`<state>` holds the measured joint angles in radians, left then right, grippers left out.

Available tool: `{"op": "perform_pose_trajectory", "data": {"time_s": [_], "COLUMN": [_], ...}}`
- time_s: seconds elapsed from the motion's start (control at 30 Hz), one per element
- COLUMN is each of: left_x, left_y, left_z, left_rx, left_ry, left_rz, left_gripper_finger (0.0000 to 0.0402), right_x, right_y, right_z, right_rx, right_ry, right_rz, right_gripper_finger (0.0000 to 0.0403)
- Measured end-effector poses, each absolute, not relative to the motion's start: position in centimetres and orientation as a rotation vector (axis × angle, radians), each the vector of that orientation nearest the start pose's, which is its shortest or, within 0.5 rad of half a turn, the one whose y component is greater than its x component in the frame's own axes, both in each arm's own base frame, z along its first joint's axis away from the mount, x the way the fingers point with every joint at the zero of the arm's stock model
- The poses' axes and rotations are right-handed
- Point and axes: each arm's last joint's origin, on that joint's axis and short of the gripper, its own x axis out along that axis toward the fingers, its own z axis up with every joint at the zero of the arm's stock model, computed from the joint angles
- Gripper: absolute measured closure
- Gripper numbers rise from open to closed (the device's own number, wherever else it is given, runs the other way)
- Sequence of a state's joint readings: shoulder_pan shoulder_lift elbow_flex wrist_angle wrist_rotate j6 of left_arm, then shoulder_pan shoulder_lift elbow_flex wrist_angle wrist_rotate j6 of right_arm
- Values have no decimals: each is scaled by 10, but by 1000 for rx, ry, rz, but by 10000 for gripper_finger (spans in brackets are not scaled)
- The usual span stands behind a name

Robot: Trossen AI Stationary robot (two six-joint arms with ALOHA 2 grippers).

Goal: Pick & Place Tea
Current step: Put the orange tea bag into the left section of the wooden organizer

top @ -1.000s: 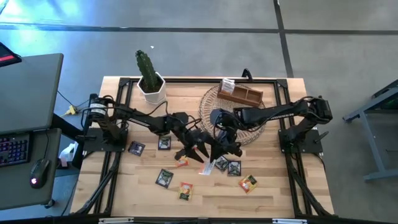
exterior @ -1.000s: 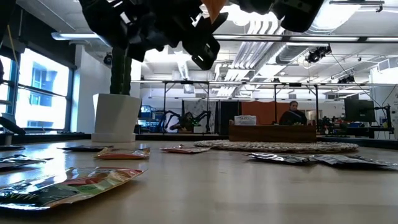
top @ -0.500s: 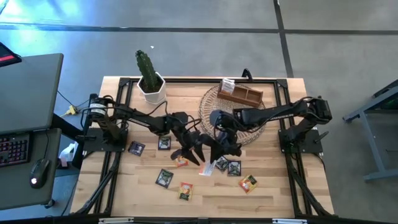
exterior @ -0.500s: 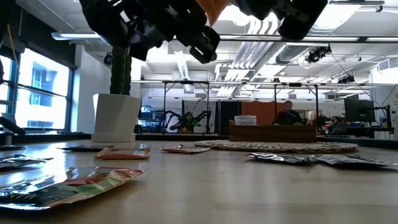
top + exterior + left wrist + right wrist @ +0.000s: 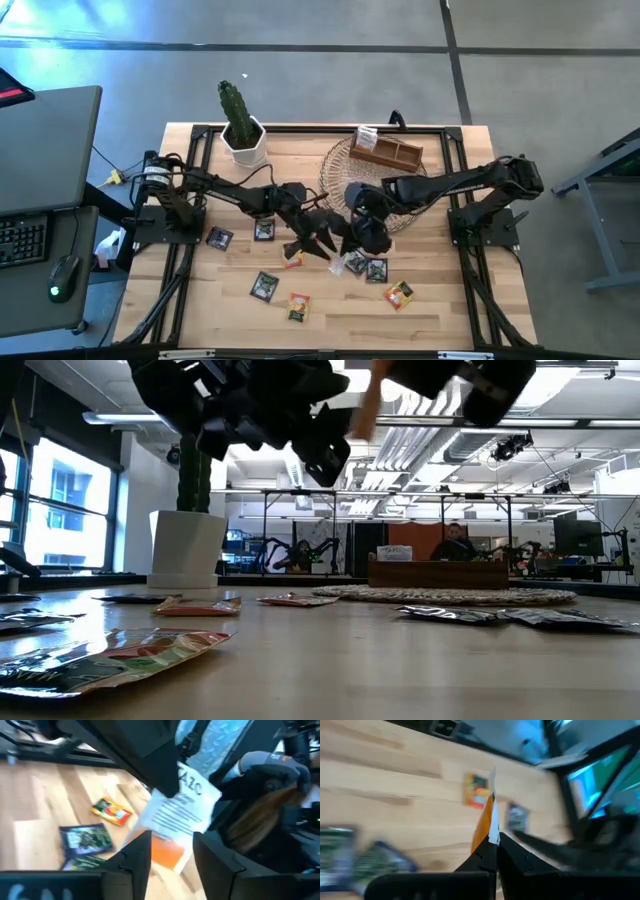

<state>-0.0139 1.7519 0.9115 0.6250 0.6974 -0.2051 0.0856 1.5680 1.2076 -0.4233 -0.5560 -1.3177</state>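
Observation:
An orange-and-white tea sachet (image 5: 185, 810) is up in the air over the table's middle, held by my right gripper (image 5: 492, 852), which is shut on it. It shows edge-on in the right wrist view (image 5: 487, 820) and as a slanted orange strip in the low view (image 5: 365, 405). My left gripper (image 5: 172, 850) is open just beside it, its fingers standing either side of the sachet's orange end. In the high view the two grippers meet, left (image 5: 322, 243) and right (image 5: 358, 240). Several other sachets lie flat on the table, such as a black one (image 5: 264, 286) and a yellow-orange one (image 5: 399, 293). My right gripper pinches the orange-and-white sachet by one edge (image 5: 491, 842) between its two fingers. The sachet sticks out beyond the fingertips, seen edge-on, and is lifted clear of the table.
A cactus in a white pot (image 5: 243, 140) stands at the far left. The round wicker mat (image 5: 340, 172) carries the wooden compartment box (image 5: 388, 152) at the far side. Loose sachets (image 5: 219, 238) (image 5: 376, 270) are scattered toward the near side. A person (image 5: 460, 542) sits in the room behind.
My right gripper has turned at the wrist, and the sachet it holds has swung from showing its broad orange face in the low view to a narrow slanted strip. In the high view the pale sachet that hung below the grippers still shows there.

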Motion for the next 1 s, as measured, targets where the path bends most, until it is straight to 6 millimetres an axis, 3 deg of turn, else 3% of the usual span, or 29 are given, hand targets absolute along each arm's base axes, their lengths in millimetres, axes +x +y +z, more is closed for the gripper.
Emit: {"op": "perform_pose_trajectory", "data": {"time_s": [0.2, 0.4, 0.57, 0.8, 1.0], "left_x": [365, 366, 365, 365, 365], "left_y": [-21, -22, -33, -32, -31], "left_z": [201, 202, 203, 203, 203], "left_rx": [-181, -192, -216, -235, -230], "left_ry": [244, 246, 256, 261, 257], "left_rz": [-565, -588, -656, -666, -633], "left_gripper_finger": [204, 175, 172, 172, 172], "right_x": [315, 318, 321, 322, 321], "right_y": [50, 63, 68, 78, 83], "right_z": [276, 282, 284, 286, 287], "right_rx": [-920, -1093, -1218, -1387, -1396], "right_ry": [410, 256, 255, 246, 205], "right_rz": [1011, 1038, 959, 882, 916], "right_gripper_finger": [403, 403, 403, 403, 403]}}
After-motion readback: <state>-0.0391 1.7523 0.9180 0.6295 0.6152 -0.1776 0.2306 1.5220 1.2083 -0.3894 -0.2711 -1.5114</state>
